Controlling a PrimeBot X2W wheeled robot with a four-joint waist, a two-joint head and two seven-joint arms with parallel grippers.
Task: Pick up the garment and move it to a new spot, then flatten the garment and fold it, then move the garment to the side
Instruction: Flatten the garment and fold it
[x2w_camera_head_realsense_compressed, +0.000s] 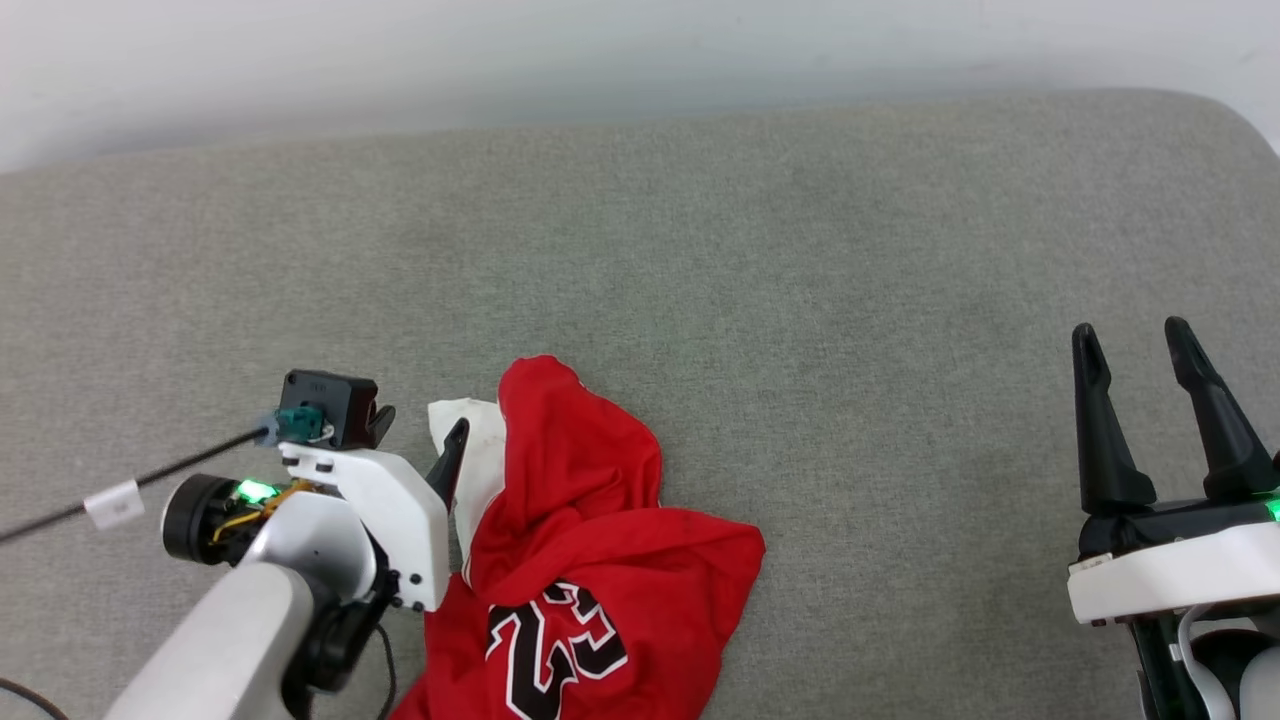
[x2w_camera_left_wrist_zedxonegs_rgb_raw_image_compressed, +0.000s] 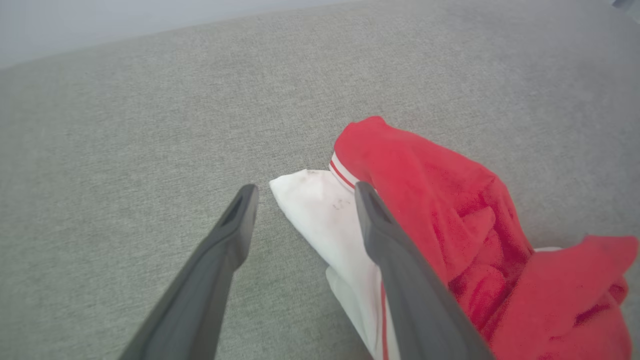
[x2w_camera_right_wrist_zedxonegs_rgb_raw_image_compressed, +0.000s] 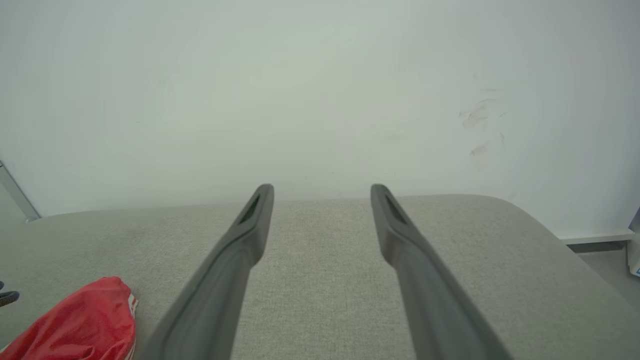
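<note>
While left gripper (x2w_camera_left_wrist_zedxonegs_rgb_raw_image_compressed: 305, 190) tilts toward garment (x2w_camera_left_wrist_zedxonegs_rgb_raw_image_compressed: 425, 175) | right gripper (x2w_camera_head_realsense_compressed: 1130, 332) upright, spread

The garment (x2w_camera_head_realsense_compressed: 600, 540), a red jersey-style shirt, lies crumpled and bunched in a loose heap at the near left of the grey fabric surface (x2w_camera_head_realsense_compressed: 800, 250), its white sleeve (x2w_camera_head_realsense_compressed: 485, 450) poking out at the far left and its black, white-outlined number print (x2w_camera_head_realsense_compressed: 555, 645) facing up at the near edge.

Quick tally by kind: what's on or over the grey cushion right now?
Garments: 1, the garment, crumpled
Grippers: 2, the left gripper and the right gripper, both open
Total: 3
</note>
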